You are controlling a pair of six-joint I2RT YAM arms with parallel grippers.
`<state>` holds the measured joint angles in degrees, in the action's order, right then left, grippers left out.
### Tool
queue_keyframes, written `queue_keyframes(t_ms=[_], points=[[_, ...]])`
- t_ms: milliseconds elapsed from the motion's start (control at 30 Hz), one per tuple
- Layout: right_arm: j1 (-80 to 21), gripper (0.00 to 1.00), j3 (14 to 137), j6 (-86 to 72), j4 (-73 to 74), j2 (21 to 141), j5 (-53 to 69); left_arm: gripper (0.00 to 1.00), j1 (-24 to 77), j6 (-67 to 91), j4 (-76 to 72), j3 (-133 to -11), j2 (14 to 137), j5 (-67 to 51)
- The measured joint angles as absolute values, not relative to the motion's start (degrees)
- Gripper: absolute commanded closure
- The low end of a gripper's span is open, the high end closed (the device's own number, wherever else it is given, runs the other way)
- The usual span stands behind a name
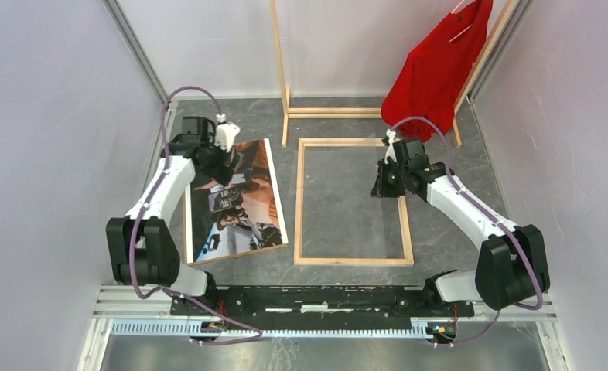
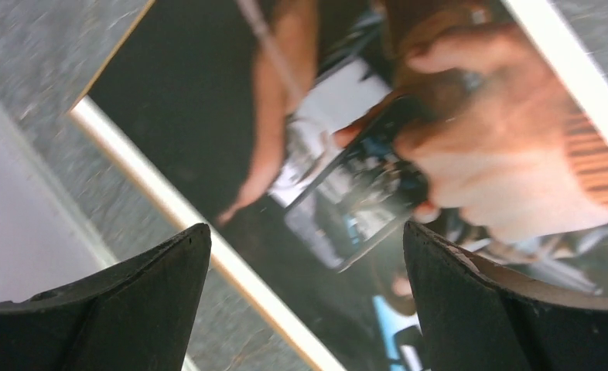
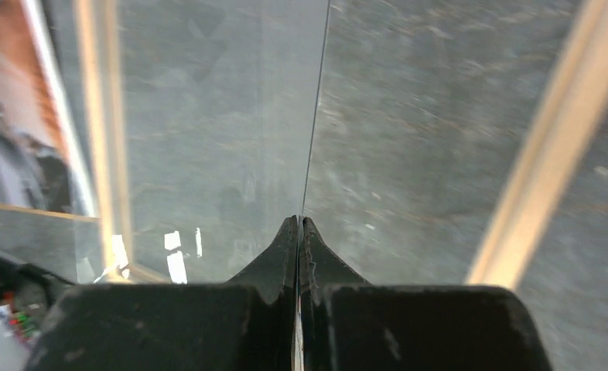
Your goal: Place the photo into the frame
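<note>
The photo (image 1: pixel 239 201) lies face up on the grey table, left of the frame, turned slightly askew. My left gripper (image 1: pixel 222 166) hovers over the photo's far left part, open; in the left wrist view its fingertips (image 2: pixel 154 294) stand wide apart above the photo (image 2: pixel 347 154) with nothing between them. The frame (image 1: pixel 353 261) lies flat at centre, light wood side up. My right gripper (image 1: pixel 384 185) is over the frame's right half. It is shut on the edge of a thin clear sheet (image 3: pixel 315 116), which spreads out broad to the left from the right gripper (image 3: pixel 299 224) over the frame.
A tall wooden rack (image 1: pixel 336 113) stands at the back of the table, just beyond the frame. A red shirt (image 1: pixel 436 66) hangs from it at the back right, close to my right arm. Pale walls close in on both sides.
</note>
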<state>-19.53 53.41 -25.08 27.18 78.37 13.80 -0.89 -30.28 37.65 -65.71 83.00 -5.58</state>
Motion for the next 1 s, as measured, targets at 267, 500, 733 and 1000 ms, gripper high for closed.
queue_keyframes(t_ms=[267,500,733,1000], points=[[-17.5,1.00,56.9,-18.0,38.1,77.6,3.4,0.00,11.8,-24.1,37.8,-67.7,88.3,-6.1],[-15.9,1.00,59.5,-16.0,38.5,79.7,2.5,0.00,20.3,-20.6,37.3,-67.9,88.9,-6.1],[-13.9,1.00,58.3,-14.4,35.1,78.7,7.6,0.00,24.0,-18.2,36.6,-67.9,91.2,-6.1],[-11.0,1.00,52.8,-14.1,27.9,71.6,19.3,0.00,24.3,-16.0,34.5,-67.9,94.8,-6.1]])
